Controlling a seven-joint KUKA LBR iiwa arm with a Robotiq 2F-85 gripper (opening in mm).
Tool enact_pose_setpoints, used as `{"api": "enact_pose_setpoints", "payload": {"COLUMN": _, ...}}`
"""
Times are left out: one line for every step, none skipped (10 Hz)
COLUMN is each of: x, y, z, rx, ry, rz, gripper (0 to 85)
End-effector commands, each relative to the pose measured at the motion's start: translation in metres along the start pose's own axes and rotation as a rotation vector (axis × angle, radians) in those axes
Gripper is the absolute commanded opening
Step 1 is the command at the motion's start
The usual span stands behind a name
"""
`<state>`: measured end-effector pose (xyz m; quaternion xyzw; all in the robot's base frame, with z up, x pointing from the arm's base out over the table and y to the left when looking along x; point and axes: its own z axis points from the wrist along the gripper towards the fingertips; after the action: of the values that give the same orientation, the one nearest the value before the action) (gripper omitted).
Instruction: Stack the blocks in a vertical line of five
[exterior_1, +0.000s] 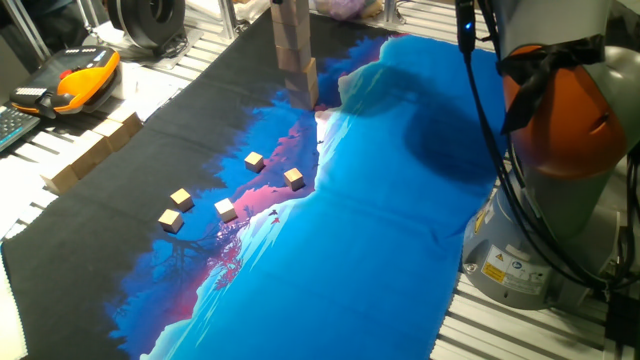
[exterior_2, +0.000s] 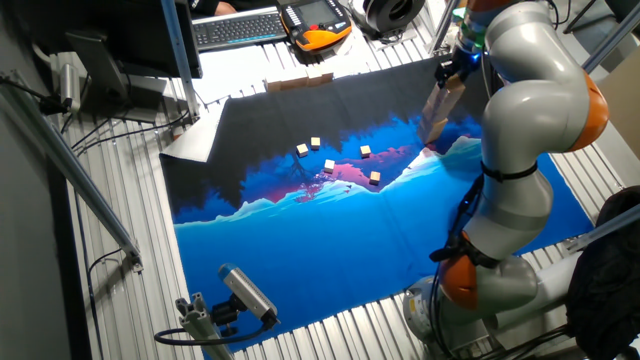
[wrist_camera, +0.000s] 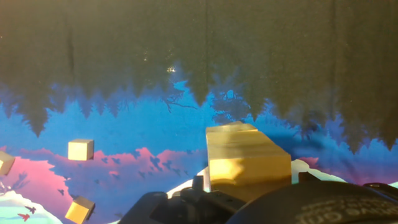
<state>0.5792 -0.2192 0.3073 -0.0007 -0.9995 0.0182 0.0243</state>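
Already a leaning stack of blocks (exterior_1: 296, 55) stood on the mat (exterior_1: 380, 230); whether the gripper (exterior_2: 447, 68) above held it, I couldn't tell.

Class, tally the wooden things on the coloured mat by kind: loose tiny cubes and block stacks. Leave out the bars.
tiny cubes: 5
block stack: 1
Total: 6

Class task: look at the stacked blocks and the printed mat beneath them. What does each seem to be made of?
The stacked blocks: apparently unpainted wood, pale tan and matte, with faint grain lines on the top one in the hand view. The printed mat: probably fabric, since it shows soft wrinkles and a dull, non-reflective surface.
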Motion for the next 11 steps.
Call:
{"api": "enact_pose_setpoints", "payload": {"x": 0.000, "y": 0.000, "z": -0.002, "rx": 0.002, "ry": 0.001, "rz": 0.001, "gripper": 68.0}}
{"api": "enact_pose_setpoints", "payload": {"x": 0.000, "y": 0.001, "z": -0.005, "rx": 0.004, "ry": 0.005, "rz": 0.001, "gripper": 68.0}}
{"api": "enact_pose_setpoints", "payload": {"x": -0.001, "y": 0.002, "z": -0.008, "rx": 0.005, "ry": 0.006, "rz": 0.004, "gripper": 68.0}}
{"api": "enact_pose_setpoints", "payload": {"x": -0.001, "y": 0.006, "z": -0.013, "rx": 0.010, "ry": 0.011, "rz": 0.010, "gripper": 68.0}}
{"api": "enact_pose_setpoints", "payload": {"x": -0.002, "y": 0.011, "z": -0.016, "rx": 0.013, "ry": 0.012, "rz": 0.018, "gripper": 68.0}}
{"api": "enact_pose_setpoints", "payload": {"x": -0.002, "y": 0.018, "z": -0.020, "rx": 0.015, "ry": 0.015, "rz": 0.032, "gripper": 68.0}}
{"api": "enact_pose_setpoints", "payload": {"x": -0.003, "y": 0.027, "z": -0.023, "rx": 0.010, "ry": 0.018, "rz": 0.047, "gripper": 68.0}}
{"api": "enact_pose_setpoints", "payload": {"x": -0.004, "y": 0.039, "z": -0.026, "rx": 0.009, "ry": 0.024, "rz": 0.065, "gripper": 51.0}}
{"api": "enact_pose_setpoints", "payload": {"x": -0.005, "y": 0.049, "z": -0.027, "rx": -0.003, "ry": 0.026, "rz": 0.079, "gripper": 51.0}}
{"api": "enact_pose_setpoints", "payload": {"x": -0.005, "y": 0.056, "z": -0.024, "rx": -0.014, "ry": 0.025, "rz": 0.085, "gripper": 51.0}}
{"api": "enact_pose_setpoints", "payload": {"x": -0.006, "y": 0.063, "z": -0.019, "rx": -0.015, "ry": 0.024, "rz": 0.088, "gripper": 34.0}}
